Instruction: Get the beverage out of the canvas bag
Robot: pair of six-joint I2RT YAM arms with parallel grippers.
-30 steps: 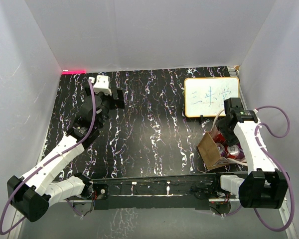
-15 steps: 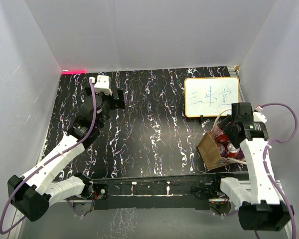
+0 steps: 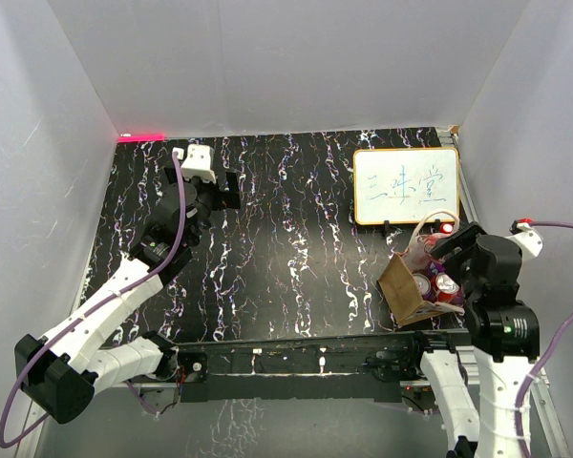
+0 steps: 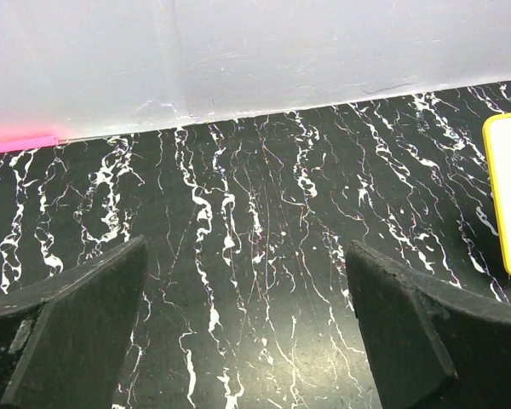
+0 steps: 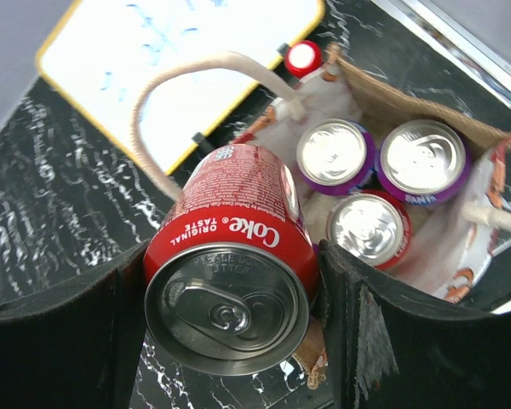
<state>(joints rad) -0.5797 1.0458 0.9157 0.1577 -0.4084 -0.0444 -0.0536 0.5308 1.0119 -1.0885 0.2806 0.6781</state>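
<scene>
Right end effector [image 5: 230,319] was clenched on a red Coke can [image 5: 230,230], one dark finger pressed to each side and the can's lid facing the wrist camera. Only that wrist view showed the grasp plainly. It also looked down past the can into the open canvas bag [image 5: 417,106], where three more cans [image 5: 334,155] stood upright side by side, two purple-rimmed and one red. A cream handle [image 5: 157,98] looped up on the bag's far side, in front of the white board [image 5: 136,43]. From the top view the bag sat at the near right of the counter [image 3: 286,239], just in front of the board, and the held can was mostly hidden by the arm.

Left end effector [image 4: 247,341] was released, jaws spread wide over bare marbled counter near the back wall, with a pink strip [image 4: 17,143] at the far left; the bag did not appear in that view.

Compared with one second before, the right arm had reared up towards the overhead camera, carrying the right end effector and its can up from the bag's mouth. The left arm had not shifted
</scene>
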